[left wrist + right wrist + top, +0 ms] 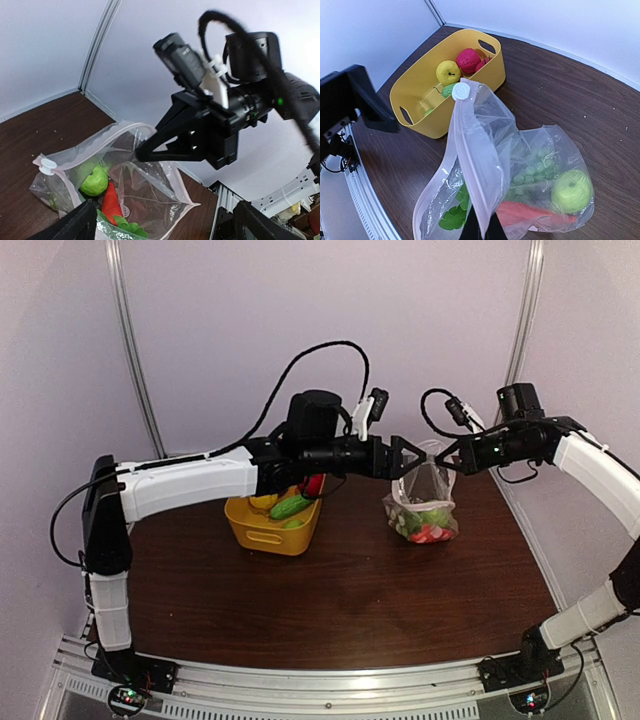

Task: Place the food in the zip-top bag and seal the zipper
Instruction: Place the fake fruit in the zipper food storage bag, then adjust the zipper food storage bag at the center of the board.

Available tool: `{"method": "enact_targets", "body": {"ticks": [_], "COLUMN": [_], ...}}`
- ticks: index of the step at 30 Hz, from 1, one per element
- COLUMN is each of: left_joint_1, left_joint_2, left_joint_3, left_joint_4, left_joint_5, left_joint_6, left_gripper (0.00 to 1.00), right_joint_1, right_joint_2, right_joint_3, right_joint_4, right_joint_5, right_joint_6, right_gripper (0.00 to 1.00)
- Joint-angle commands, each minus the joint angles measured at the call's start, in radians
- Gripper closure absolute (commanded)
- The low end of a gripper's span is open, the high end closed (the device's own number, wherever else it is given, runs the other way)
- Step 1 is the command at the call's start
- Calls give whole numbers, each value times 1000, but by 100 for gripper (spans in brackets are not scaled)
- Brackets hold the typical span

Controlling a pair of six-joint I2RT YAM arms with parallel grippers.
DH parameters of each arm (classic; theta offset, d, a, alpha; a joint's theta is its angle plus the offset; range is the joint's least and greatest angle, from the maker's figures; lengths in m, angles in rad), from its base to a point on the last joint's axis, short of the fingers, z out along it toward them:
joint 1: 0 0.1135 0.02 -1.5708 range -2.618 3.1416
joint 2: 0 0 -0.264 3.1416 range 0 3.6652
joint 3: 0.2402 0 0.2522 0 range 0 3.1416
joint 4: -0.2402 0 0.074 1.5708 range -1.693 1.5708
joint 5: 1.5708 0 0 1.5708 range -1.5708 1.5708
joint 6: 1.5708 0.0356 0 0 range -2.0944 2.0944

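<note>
Dark wood table [340,590], yellow basket [262,528], zip-top bag [420,495] (not touching)

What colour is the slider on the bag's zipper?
White; the slider shows best in the right wrist view.

We see a yellow basket [262,530] on a dark brown table [330,590], toward ten o'clock of its centre. White walls [420,310] rise behind, with one metal pole [135,350] at eleven, another [525,320] at one. A slotted rail [320,685] runs along six
</note>
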Motion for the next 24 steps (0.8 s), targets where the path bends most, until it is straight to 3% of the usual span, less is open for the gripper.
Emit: {"method": "enact_targets", "body": {"ticks": [1, 7, 13, 17, 24], "left_joint_1": [-3, -4, 31, 87, 198], "left_joint_2": [-80, -191, -258, -273, -243], "left_joint_3": [-48, -176, -241, -277, -291], "left_joint_4": [49, 33, -175, -279, -456], "left_joint_5": [-34, -120, -274, -326, -415], "left_joint_6": [64, 145, 249, 253, 248], "left_gripper": [2, 2, 5, 7, 8], "right_joint_1": [-17, -68, -98, -38, 47], "right_joint_2": [9, 59, 114, 58, -19], "right_joint_3": [86, 249, 382, 296, -48], "right_joint_4": [-18, -59, -18, -13, 77], "right_joint_5": [48, 166, 602, 502, 291], "right_joint_6": [-4, -38, -131, -164, -162], "right_gripper": [100, 100, 100, 100, 100]}}
